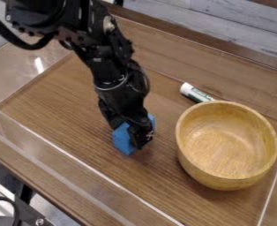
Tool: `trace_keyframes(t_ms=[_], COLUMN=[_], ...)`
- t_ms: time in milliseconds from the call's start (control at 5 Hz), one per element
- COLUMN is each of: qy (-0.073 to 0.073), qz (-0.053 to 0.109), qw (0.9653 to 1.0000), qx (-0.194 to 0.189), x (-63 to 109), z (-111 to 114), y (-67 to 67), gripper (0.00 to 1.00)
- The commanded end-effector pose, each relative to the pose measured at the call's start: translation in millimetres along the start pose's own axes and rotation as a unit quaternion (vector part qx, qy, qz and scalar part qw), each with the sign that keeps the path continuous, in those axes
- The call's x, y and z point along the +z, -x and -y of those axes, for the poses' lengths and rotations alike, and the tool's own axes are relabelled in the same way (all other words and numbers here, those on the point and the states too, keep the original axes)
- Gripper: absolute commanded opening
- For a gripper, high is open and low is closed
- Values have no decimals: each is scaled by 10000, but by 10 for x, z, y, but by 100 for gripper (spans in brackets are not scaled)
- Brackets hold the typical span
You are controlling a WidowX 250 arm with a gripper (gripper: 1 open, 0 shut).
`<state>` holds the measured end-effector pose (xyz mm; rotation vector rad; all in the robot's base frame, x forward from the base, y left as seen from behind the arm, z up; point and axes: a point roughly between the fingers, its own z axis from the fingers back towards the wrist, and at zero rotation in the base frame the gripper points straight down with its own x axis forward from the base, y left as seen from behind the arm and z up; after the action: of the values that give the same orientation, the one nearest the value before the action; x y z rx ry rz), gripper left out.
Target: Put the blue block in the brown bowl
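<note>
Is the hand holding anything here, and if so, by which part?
The blue block is held between the fingers. The hand is closed on the blue block, which sits on the table left of the brown bowl.

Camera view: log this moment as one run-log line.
gripper: closed on block | blue block: on table, left of bowl | brown bowl: empty | marker: behind bowl | task: not done
</note>
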<state>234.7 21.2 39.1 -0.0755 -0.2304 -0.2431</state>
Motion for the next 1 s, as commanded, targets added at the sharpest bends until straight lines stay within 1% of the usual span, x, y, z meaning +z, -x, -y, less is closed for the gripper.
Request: trace_keyframes(t_ms=[0, 200, 600, 800], qy=[-58, -55, -147, -175], qz=[155, 158, 114, 211], qw=[9998, 9998, 9998, 9996], qx=[55, 57, 56, 70], x=[5, -20, 252, 245], z=[-49, -51, -49, -58], y=[-47, -45, -101, -127], gripper=[100, 0, 0, 100])
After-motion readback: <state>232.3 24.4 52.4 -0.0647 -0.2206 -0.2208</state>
